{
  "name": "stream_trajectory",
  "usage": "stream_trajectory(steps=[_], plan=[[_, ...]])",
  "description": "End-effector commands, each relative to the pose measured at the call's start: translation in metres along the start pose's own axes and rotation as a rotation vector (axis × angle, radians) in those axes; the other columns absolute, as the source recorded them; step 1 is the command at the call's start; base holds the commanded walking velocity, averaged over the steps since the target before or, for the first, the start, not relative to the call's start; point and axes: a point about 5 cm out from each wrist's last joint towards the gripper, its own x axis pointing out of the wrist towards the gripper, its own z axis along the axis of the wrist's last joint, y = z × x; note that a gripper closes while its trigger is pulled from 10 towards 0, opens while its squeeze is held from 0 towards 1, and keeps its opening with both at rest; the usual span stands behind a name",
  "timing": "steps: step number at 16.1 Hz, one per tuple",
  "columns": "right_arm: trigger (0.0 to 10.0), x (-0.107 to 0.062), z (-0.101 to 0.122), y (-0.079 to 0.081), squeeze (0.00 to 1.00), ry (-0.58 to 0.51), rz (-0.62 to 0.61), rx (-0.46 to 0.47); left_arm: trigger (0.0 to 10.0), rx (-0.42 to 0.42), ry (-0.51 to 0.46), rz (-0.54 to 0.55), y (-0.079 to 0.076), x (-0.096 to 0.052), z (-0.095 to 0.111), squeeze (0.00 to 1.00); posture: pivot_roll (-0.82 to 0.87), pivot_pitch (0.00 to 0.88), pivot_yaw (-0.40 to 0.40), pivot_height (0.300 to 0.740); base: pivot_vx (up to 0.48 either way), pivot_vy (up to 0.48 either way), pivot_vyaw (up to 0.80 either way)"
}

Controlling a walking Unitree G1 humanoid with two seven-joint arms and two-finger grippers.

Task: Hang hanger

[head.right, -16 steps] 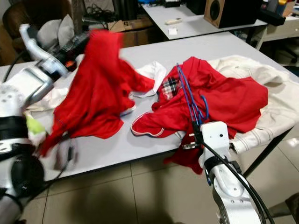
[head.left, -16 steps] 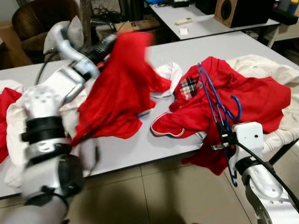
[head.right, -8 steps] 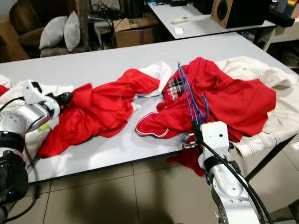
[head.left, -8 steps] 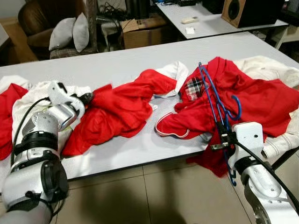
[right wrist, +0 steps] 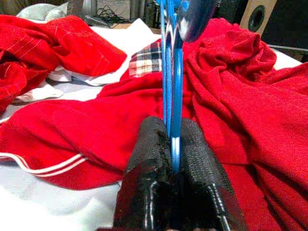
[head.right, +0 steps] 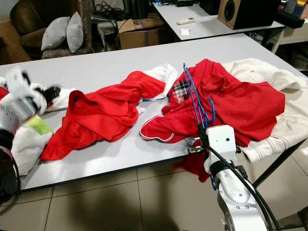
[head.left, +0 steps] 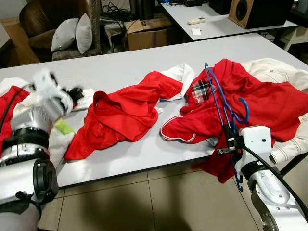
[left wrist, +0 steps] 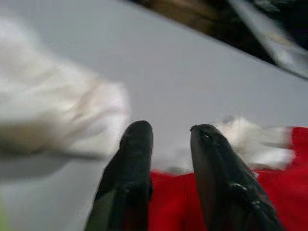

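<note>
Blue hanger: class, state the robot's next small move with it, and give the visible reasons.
Probably hold the blue hanger still above the red shirt. The right gripper is shut on it, while the left gripper is open and empty beside another red garment.

Grey table (head.left: 144, 62) carrying a spread of garments.

A crumpled red shirt (head.left: 120, 113) lies left of centre, with white cloth (head.left: 180, 74) at its far end. A second red garment (head.left: 260, 103), showing a plaid collar lining, lies to the right and hangs over the near edge. A cream jacket (head.left: 276, 72) lies under it at the right end. White and red clothing (head.left: 12, 98) lies at the left end.
</note>
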Motion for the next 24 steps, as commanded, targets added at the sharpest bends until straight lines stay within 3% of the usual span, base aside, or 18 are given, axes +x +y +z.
stream_trajectory(steps=[1, 3, 4, 6, 8, 9, 10, 12, 13, 15, 16, 19, 22, 24], plan=[[10.0, -0.001, -0.001, 0.001, 0.0, -0.001, 0.001, 0.001, 10.0, 0.018, -0.026, -0.149, -0.023, -0.002, 0.022, 1.0, -0.14, 0.0, 0.114, 0.74, 0.0, 0.0, 0.0], [10.0, 0.0, -0.001, 0.001, 0.0, -0.001, -0.001, 0.001, 10.0, 0.068, 0.009, -0.327, -0.045, -0.007, 0.026, 1.0, -0.14, 0.0, 0.116, 0.74, 0.0, 0.0, 0.0], [10.0, 0.0, -0.001, 0.001, 0.0, -0.001, -0.001, 0.001, 10.0, 0.075, 0.02, -0.354, -0.049, -0.008, 0.026, 1.0, -0.14, 0.0, 0.116, 0.74, 0.0, 0.0, 0.0], [10.0, 0.0, -0.001, 0.002, 0.0, -0.002, -0.002, 0.003, 10.0, 0.177, 0.11, -0.455, -0.061, -0.011, 0.008, 1.0, -0.13, 0.0, 0.117, 0.74, 0.0, 0.0, 0.0], [10.0, 0.001, -0.001, 0.003, 0.0, -0.003, -0.002, 0.007, 10.0, 0.341, 0.276, -0.43, -0.054, -0.011, -0.028, 0.98, -0.13, 0.0, 0.12, 0.74, 0.0, 0.0, 0.0], [10.0, 0.001, -0.001, 0.003, 0.0, -0.003, -0.002, 0.007, 10.0, 0.406, 0.317, -0.42, -0.052, -0.013, -0.036, 0.07, -0.13, 0.0, 0.12, 0.74, 0.0, 0.0, 0.0], [10.0, 0.0, -0.001, 0.003, 0.0, -0.002, -0.004, 0.007, 10.0, 0.473, 0.362, -0.434, -0.052, -0.017, -0.044, 0.0, -0.13, 0.0, 0.122, 0.74, 0.0, 0.0, 0.0], [10.0, 0.0, -0.002, 0.002, 0.0, 0.0, -0.005, 0.007, 10.0, 0.576, 0.41, -0.498, -0.053, -0.025, -0.05, 0.0, -0.13, 0.0, 0.119, 0.74, 0.0, 0.0, 0.0], [10.0, 0.001, -0.002, 0.002, 0.0, 0.0, -0.004, 0.007, 10.0, 0.656, 0.435, -0.458, -0.048, -0.024, -0.054, 0.0, -0.13, 0.0, 0.117, 0.74, 0.0, 0.0, 0.0], [10.0, 0.002, -0.001, 0.003, 0.0, -0.002, 0.0, 0.008, 10.0, 0.797, 0.414, -0.264, -0.033, -0.012, -0.054, 0.0, -0.13, 0.0, 0.117, 0.74, 0.0, 0.0, 0.0], [10.0, 0.002, -0.001, 0.003, 0.0, -0.003, 0.0, 0.008, 10.0, 0.803, 0.391, -0.214, -0.031, -0.009, -0.052, 0.0, -0.13, 0.0, 0.117, 0.74, 0.0, 0.0, 0.0], [10.0, 0.002, -0.001, 0.003, 0.0, -0.004, -0.004, 0.008, 10.0, 0.789, 0.225, -0.015, -0.026, 0.0, -0.032, 0.0, -0.14, 0.0, 0.126, 0.74, 0.0, 0.0, 0.0], [10.0, 0.001, -0.001, 0.003, 0.0, -0.004, -0.01, 0.009, 10.0, 0.851, 0.047, 0.17, -0.019, 0.002, 0.0, 0.0, -0.14, 0.0, 0.129, 0.74, 0.0, 0.0, 0.0], [10.0, 0.002, -0.001, 0.002, 0.0, -0.004, -0.012, 0.009, 10.0, 0.905, -0.057, 0.22, -0.019, 0.002, 0.013, 0.0, -0.14, 0.0, 0.129, 0.74, 0.0, 0.0, 0.0]])
